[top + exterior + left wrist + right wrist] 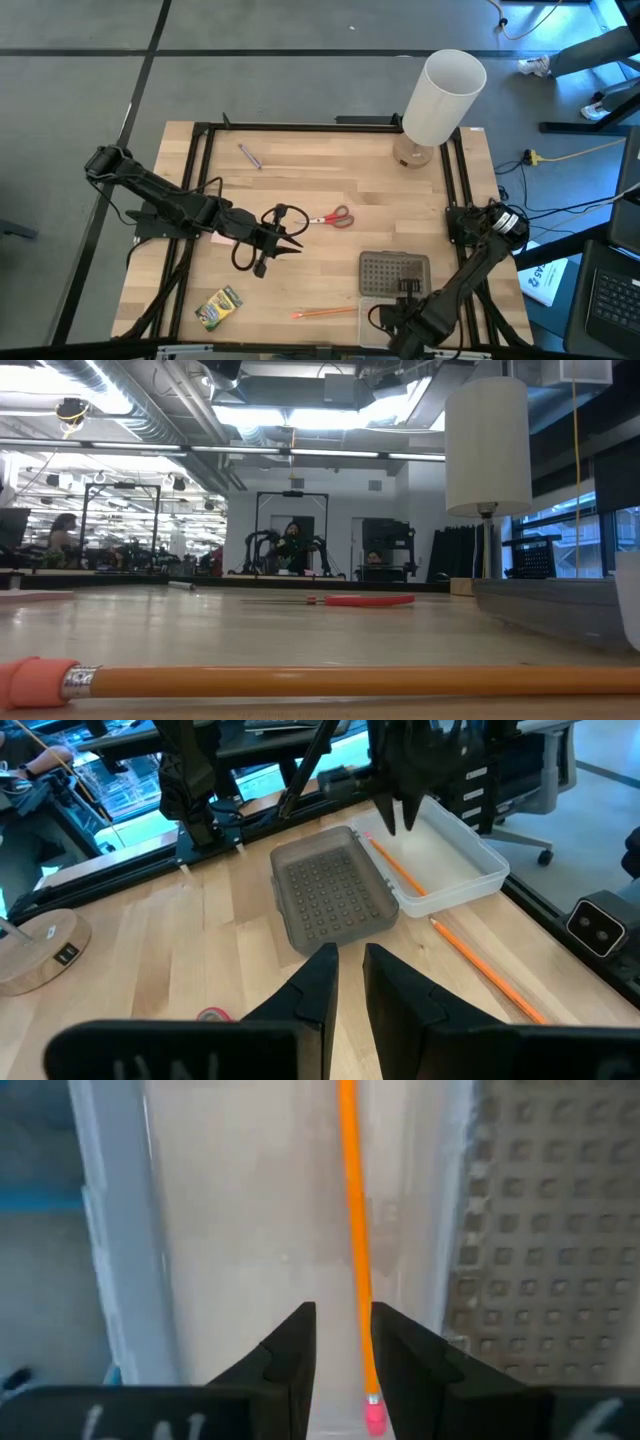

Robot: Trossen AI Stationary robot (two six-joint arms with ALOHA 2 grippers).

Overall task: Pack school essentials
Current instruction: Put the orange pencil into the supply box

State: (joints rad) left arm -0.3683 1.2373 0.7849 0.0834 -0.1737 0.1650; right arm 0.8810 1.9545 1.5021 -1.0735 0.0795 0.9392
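Wooden table; no legible writing; right gripper and left gripper slightly parted, empty.

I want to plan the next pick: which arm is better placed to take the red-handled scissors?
Left. The left gripper hovers mid-table, right beside the scissors. The right gripper is at the clear box near the table's front edge, farther from them.

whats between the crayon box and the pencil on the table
Nothing: in the high view, only bare wood separates the crayon box from the pencil lying to its right.
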